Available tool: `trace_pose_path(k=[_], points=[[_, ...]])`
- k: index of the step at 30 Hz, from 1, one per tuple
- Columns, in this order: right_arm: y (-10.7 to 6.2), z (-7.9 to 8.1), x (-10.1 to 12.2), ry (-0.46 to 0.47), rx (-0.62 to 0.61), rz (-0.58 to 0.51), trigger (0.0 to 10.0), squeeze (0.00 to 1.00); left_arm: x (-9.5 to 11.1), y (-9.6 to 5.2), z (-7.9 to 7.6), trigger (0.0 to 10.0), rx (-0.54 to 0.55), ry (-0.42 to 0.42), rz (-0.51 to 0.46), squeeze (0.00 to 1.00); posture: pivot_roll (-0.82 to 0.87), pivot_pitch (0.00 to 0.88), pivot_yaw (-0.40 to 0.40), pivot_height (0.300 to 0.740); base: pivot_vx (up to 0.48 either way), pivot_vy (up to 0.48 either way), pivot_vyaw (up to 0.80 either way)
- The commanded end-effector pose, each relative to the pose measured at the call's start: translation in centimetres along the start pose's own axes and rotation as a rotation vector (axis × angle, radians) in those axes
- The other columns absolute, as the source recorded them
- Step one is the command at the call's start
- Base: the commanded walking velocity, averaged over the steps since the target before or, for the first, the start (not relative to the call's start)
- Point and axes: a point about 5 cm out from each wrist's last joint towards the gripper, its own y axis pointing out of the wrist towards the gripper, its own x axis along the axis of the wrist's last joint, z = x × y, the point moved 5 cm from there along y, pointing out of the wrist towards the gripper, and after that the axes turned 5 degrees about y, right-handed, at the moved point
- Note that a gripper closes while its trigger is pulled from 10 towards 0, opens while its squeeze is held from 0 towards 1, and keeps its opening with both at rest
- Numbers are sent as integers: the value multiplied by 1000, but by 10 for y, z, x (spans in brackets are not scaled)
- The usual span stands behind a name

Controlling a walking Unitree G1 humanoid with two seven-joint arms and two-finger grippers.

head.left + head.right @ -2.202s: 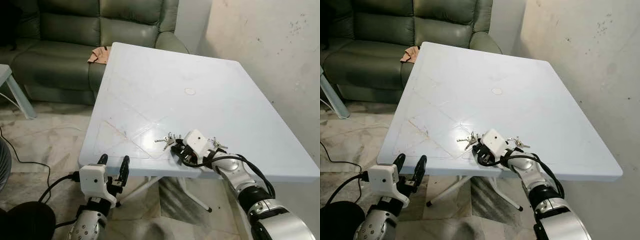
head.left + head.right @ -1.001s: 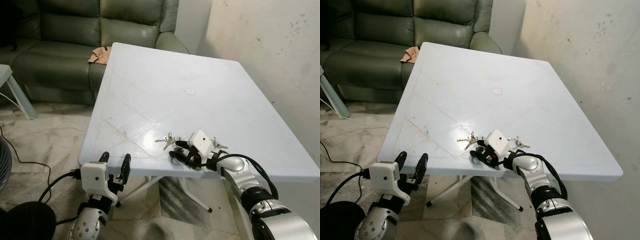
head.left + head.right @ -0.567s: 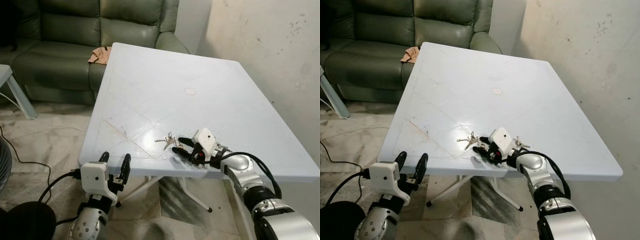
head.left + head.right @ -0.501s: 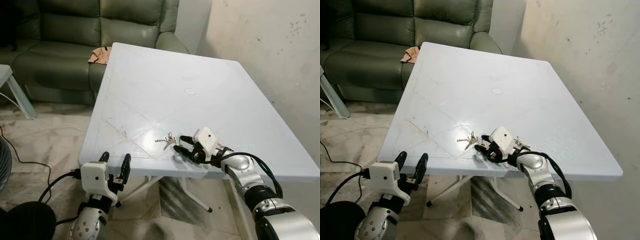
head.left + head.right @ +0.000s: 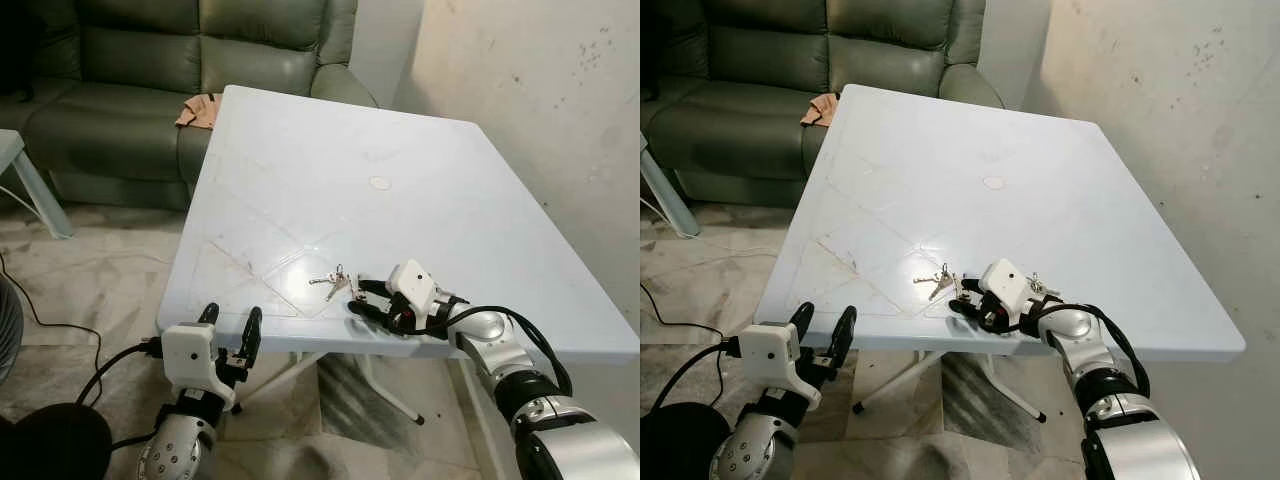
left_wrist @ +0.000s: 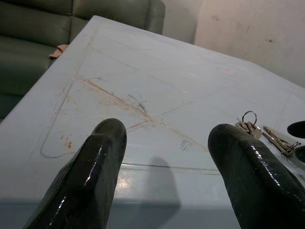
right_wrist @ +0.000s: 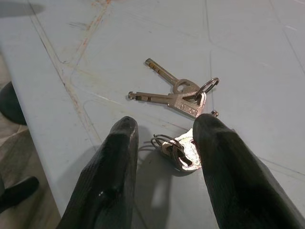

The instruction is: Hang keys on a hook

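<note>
Presently, by view:

Head views, surface: white surface (image 5: 420, 200) beside a green sofa (image 5: 120, 70); a tan cloth (image 5: 200, 108) lies on the sofa near the far corner.
Head views, keys: keys (image 5: 331, 282) lie flat near the front edge, not yet lifted.
Head views, right claw: right claw (image 5: 362, 298) rests low on the surface just beside the keys, fingers parted, holding nothing.
Head views, left claw: left claw (image 5: 228, 331) is held at the front edge, just above surface height, fingers apart, idle.
Head views, change: over the last two seconds the right wrist has rolled and its fingers have spread from a bunched pose; the keys have not moved. Judgement: a fresh grasp is being lined up.
Left wrist view: keys (image 6: 259, 132) seen across the scuffed surface, well apart from the parted fingers (image 6: 90, 176).
Right wrist view: two long keys (image 7: 171, 93) on a ring lie past the fingertips (image 7: 119, 157); a second small bunch (image 7: 177, 150) sits between the open fingers.
Hook: not located.
</note>
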Motion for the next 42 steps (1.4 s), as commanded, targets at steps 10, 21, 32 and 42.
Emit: trace_pose_path(k=[10,21,32,42], points=[[-6,-10,0,-52,-49,20,4510,0,1,0,-6,10000,-14,-9,1,0,30,49,-153,732,0,0,0],[-5,-4,-4,-62,-13,35,10000,0,2,0,-6,10000,-13,-11,1,0,32,52,-152,732,0,0,0],[-5,-3,-5,-64,-9,40,10000,0,2,1,-5,10000,-9,-11,2,0,34,50,-154,732,0,0,0],[-3,-5,-3,-61,-32,25,0,0,2,2,-4,10000,-3,-12,0,0,36,50,-156,732,0,0,0]])
